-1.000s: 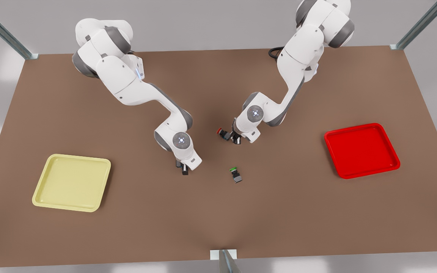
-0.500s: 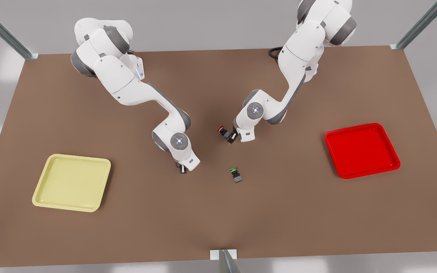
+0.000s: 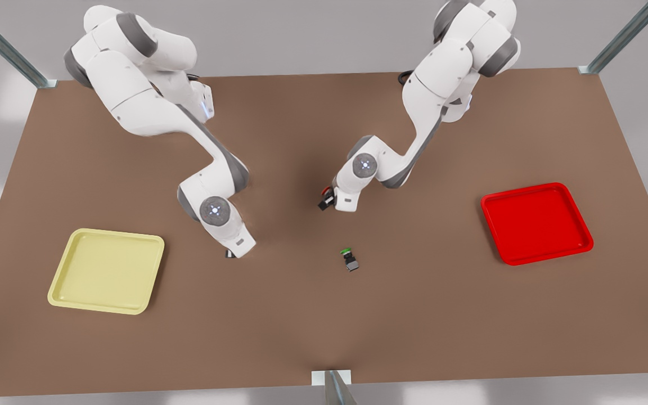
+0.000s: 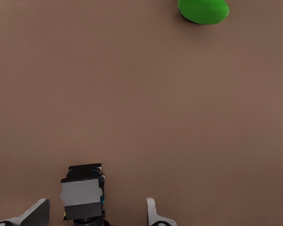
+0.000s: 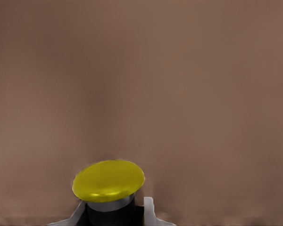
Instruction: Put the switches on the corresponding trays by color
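**Yellow switch carried toward its tray**

Since the earlier frame, the yellow switch (image 5: 108,181) had travelled left across the front view, clamped in the right gripper (image 3: 230,254) by its dark body, just right of the yellow tray (image 3: 104,270). I judged it light, rigid and slick, so best pinched on the flat body sides, not the cap.

At centre, the red switch (image 3: 324,202) sat between the left gripper's (image 3: 327,202) parted jaws, not yet pinched. The red tray (image 3: 535,222) lay far right. The green switch (image 3: 349,260) stayed untouched.
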Robot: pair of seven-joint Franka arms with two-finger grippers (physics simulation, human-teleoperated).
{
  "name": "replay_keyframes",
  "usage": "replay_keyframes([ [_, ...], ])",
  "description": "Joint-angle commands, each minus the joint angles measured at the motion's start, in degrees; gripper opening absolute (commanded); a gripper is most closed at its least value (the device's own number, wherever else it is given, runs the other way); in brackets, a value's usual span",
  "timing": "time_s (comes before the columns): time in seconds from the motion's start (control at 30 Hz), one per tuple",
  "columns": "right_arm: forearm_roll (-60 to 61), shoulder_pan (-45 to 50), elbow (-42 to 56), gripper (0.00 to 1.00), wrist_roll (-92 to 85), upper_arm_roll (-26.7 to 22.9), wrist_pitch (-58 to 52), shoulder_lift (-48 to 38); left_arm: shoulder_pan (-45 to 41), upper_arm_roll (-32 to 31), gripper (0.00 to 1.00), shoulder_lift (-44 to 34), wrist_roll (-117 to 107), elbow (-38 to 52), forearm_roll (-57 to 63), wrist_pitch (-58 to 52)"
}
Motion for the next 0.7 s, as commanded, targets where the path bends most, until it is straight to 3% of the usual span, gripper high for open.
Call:
replay_keyframes([
  [0.0, 0.0, -1.7, -0.2, 0.52, -1.7, 0.6, -0.6, -0.6, 0.0, 0.0, 1.0, 0.0, 0.0, -0.1, 1.3, -0.1],
  [0.07, 0.0, -16.3, -0.6, 0.52, -11.5, 4.0, -2.0, -1.1, 0.0, 0.1, 0.99, -0.1, 0.1, -0.7, 1.3, -0.1],
  [0.17, -2.9, -24.1, -0.2, 0.52, -12.6, 3.2, -0.2, -0.4, 0.0, 0.2, 0.97, -0.1, 1.1, -2.4, 1.3, 0.0],
  [0.23, -3.8, -24.4, 0.0, 0.52, -12.9, -2.1, 2.9, 0.3, 0.0, 0.2, 0.95, 0.4, 1.1, -2.7, 1.3, 0.4],
  [0.27, -4.1, -24.5, -0.1, 0.57, -12.9, -3.9, 3.9, 0.6, -0.1, 0.2, 0.88, 0.5, 1.1, -2.6, 1.2, 0.4],
  [0.3, -4.1, -24.5, -0.1, 0.97, -12.9, -5.1, 4.6, 0.6, -0.1, 0.1, 0.83, 0.6, 1.0, -2.5, 1.2, 0.4],
  [0.33, -4.1, -24.5, -0.2, 1.0, -12.8, -5.4, 4.8, 0.6, -0.1, 0.1, 0.8, 0.6, 1.0, -2.5, 1.2, 0.4],
  [0.5, -3.6, -24.5, 0.2, 1.0, -13.9, -5.4, 4.4, 0.5, -0.1, 0.1, 0.76, 1.0, 0.6, -1.3, 1.1, 0.4],
  [0.57, 1.1, -23.6, 4.4, 1.0, -12.7, -4.7, -3.0, -0.6, -0.1, 0.2, 0.76, 1.6, 0.5, -0.9, 1.2, 0.5],
  [0.6, 2.4, -23.6, 7.9, 1.0, -8.4, -1.2, -9.5, -2.0, -0.1, 0.1, 0.76, 1.6, 0.5, -0.9, 1.2, 0.5],
  [0.67, 2.6, -23.7, 16.5, 1.0, 16.8, 11.1, -28.8, -6.7, 0.0, 0.1, 0.69, 1.8, 0.5, -0.9, 1.2, 0.4],
])
